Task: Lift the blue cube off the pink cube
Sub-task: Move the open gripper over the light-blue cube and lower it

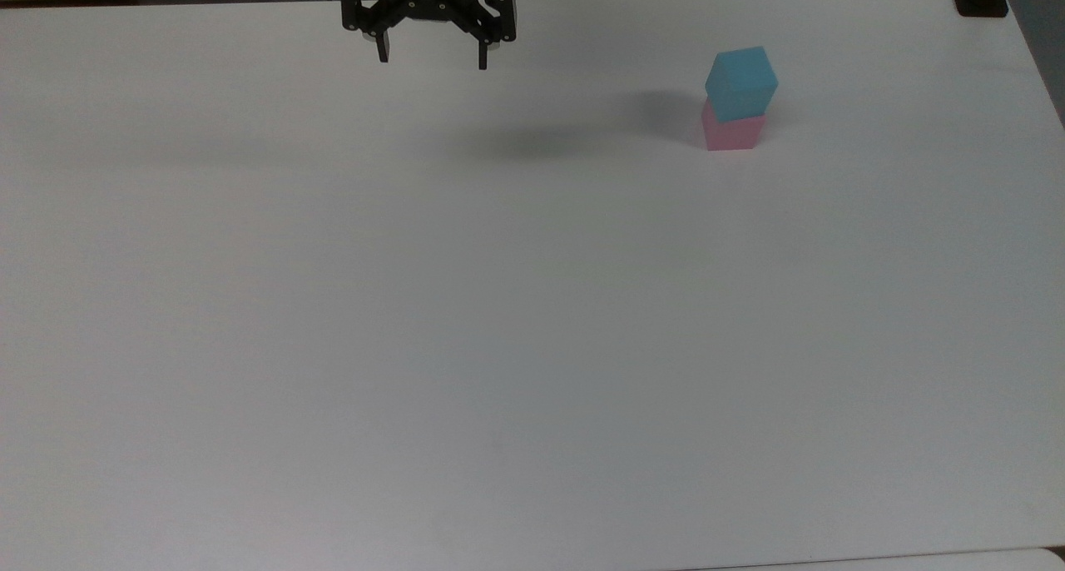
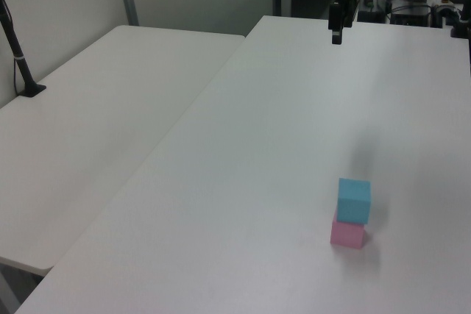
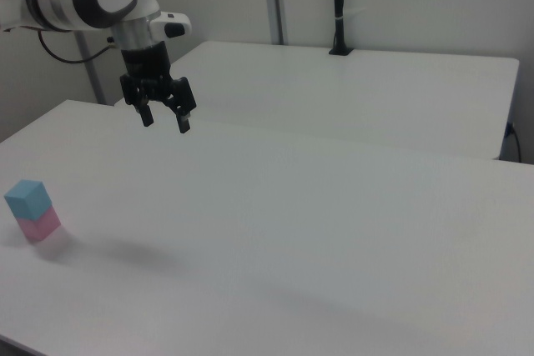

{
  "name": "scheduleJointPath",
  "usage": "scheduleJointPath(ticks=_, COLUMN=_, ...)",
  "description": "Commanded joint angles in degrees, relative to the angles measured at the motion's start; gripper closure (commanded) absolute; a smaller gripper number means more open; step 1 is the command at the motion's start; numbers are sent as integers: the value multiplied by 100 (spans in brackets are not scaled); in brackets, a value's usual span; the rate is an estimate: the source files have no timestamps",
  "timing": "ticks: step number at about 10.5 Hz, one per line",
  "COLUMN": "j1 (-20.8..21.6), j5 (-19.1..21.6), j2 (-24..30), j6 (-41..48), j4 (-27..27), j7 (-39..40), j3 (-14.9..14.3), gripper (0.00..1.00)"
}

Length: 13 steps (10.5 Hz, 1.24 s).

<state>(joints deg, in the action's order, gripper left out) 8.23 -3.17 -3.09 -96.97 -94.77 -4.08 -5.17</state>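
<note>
The blue cube (image 1: pixel 740 82) sits on top of the pink cube (image 1: pixel 731 130), turned a little on it, at the top view's upper right. The same stack stands at the lower right of the left view, blue cube (image 2: pixel 355 200) over pink cube (image 2: pixel 347 233), and at the far left of the right view, blue cube (image 3: pixel 27 198) over pink cube (image 3: pixel 39 224). My gripper (image 1: pixel 433 60) hangs open and empty above the table's far edge, well to the top view's left of the stack. It also shows as gripper (image 3: pixel 166 123) and gripper (image 2: pixel 336 36).
The white table (image 1: pixel 499 321) carries only the stack. A second white table (image 2: pixel 96 115) adjoins it, with a black pole base (image 2: pixel 29 90) on it. Another black base (image 1: pixel 980 1) sits at the top view's upper right corner.
</note>
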Motion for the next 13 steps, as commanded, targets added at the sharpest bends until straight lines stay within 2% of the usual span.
scheduleJointPath(ticks=1, j1=29, j5=35, j2=72, j6=152, j4=-15, j7=82, j3=-28, gripper=0)
scheduleJointPath(ticks=8, j1=73, j5=44, j2=72, j6=152, j4=-15, j7=56, j3=-19, gripper=0)
scheduleJointPath(ticks=10, j1=134, j5=227, j2=89, j6=178, j4=11, j7=12, j3=51, gripper=0)
scheduleJointPath(ticks=11, j1=300, j5=351, j2=107, j6=221, j4=11, j7=-23, j3=69, gripper=0)
scheduleJointPath(ticks=13, j1=931, j5=414, j2=81, j6=319, j4=20, j7=-556, j3=78, gripper=0)
